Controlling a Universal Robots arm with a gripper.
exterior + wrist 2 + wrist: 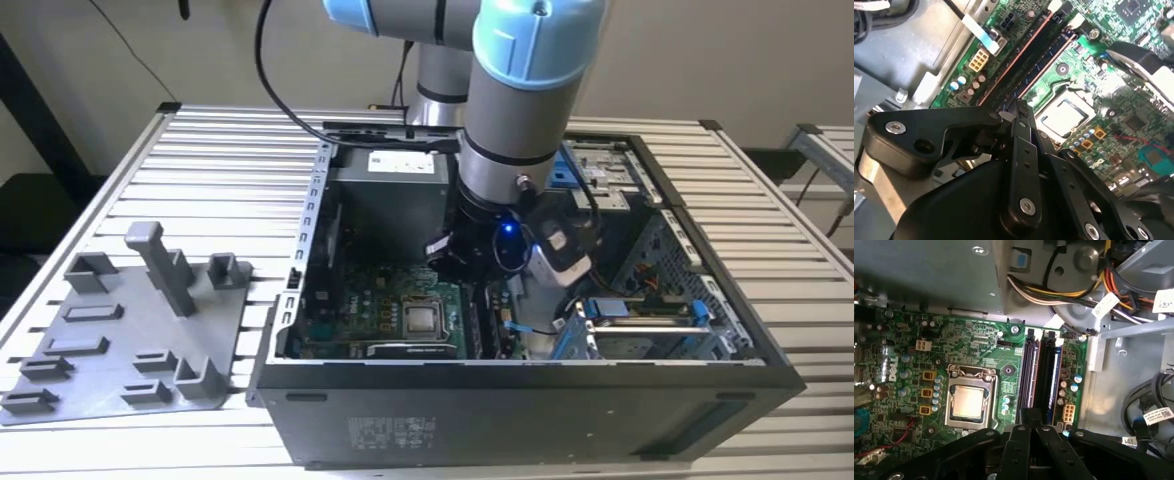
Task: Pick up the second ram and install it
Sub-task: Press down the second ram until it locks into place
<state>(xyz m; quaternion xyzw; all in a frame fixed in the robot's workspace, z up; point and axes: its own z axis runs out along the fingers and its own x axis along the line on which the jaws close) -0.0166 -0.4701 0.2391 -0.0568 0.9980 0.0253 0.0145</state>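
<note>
My gripper (454, 268) is down inside the open computer case (534, 375), over the motherboard (979, 345). In both wrist views its black fingers (1021, 427) are pressed together, and nothing shows between them. The gripper (1033, 414) (1021, 106) sits at the near end of the two long memory slots (1030, 375). A thin blue ram strip (1052, 375) (1054, 57) stands seated in the slot farther from the processor. I cannot tell whether it is the second ram. The slot beside it looks dark.
The processor (968, 402) lies beside the slots. Bundled cables (1054, 290) and a metal wall (1104, 350) crowd the slots' far end. Light-blue drive-bay clips (627, 310) sit at the case's right in the exterior view. A grey fixture tray (120, 330) rests on the slatted table, left of the case.
</note>
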